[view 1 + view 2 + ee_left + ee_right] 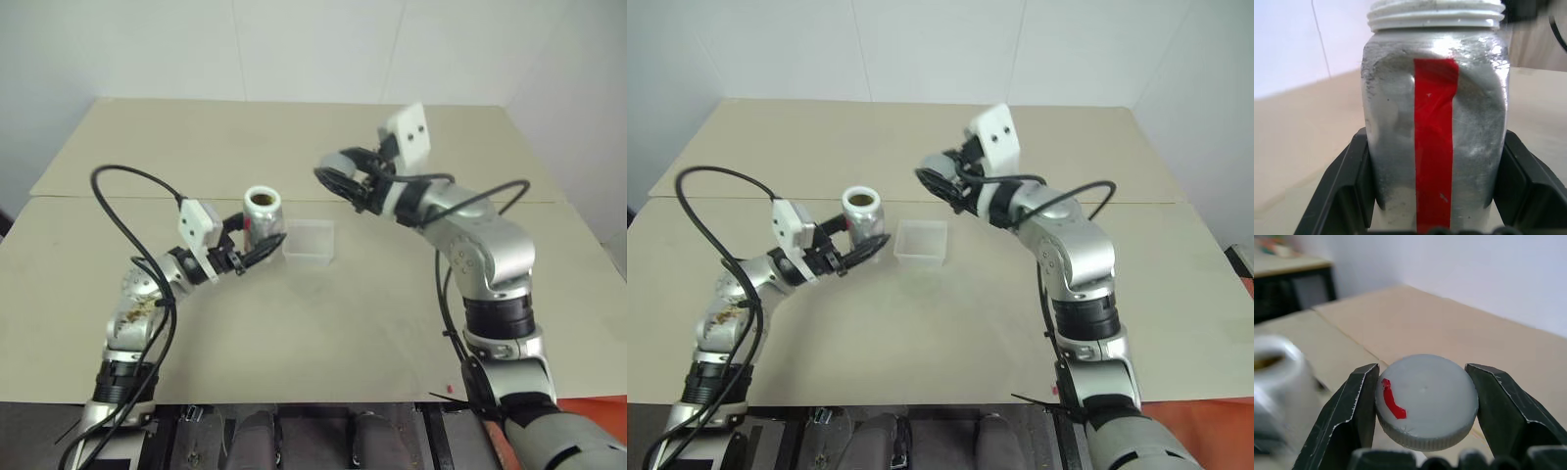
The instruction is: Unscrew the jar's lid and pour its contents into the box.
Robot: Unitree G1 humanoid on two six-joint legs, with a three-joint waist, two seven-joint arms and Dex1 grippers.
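Note:
The silvery jar with a red stripe stands upright and uncapped, held just above the table left of centre by my left gripper, which is shut on its body. Brown contents show in its open mouth. My right gripper hovers higher, to the right of the jar and behind the box, shut on the round grey lid, which carries a red mark. The clear plastic box sits on the table just to the right of the jar.
The beige table spreads wide around the box, with a seam crossing it behind the jar. A white wall rises behind. Black cables loop from both arms.

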